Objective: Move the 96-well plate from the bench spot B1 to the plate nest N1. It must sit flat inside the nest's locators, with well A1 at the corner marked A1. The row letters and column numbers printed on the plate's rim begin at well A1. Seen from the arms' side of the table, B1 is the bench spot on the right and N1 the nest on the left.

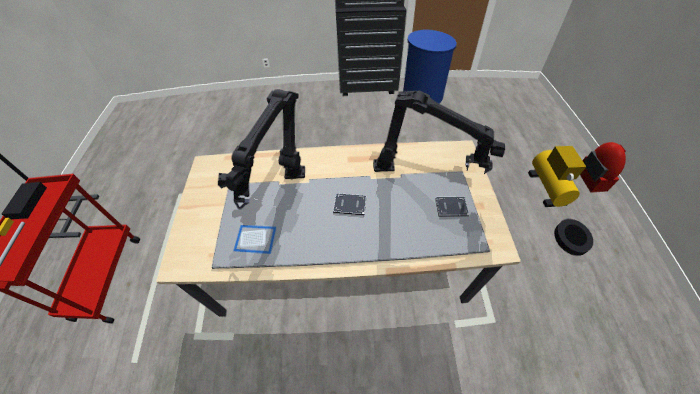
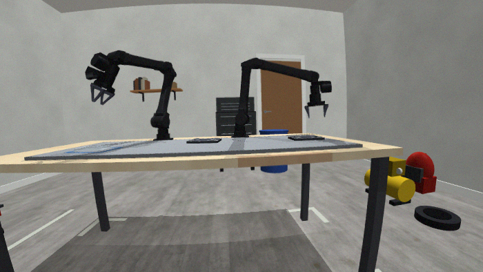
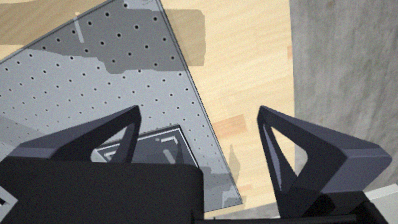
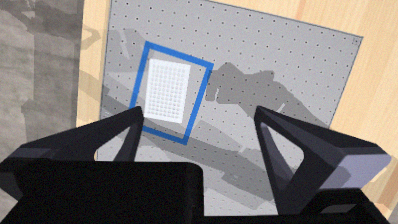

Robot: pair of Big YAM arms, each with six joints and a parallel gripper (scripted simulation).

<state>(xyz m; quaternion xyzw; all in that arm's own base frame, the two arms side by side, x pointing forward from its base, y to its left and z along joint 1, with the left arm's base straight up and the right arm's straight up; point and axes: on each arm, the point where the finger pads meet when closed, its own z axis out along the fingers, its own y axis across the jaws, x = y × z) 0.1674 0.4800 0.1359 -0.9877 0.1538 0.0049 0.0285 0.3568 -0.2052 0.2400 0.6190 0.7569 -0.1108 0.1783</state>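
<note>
The 96-well plate point(image 1: 254, 237) point(image 4: 167, 91) appears light, stiff and smooth, best gripped low across opposite side walls; right gripper point(image 1: 241, 202) point(image 2: 102, 95) point(image 4: 200, 111) stands open, empty.
</note>
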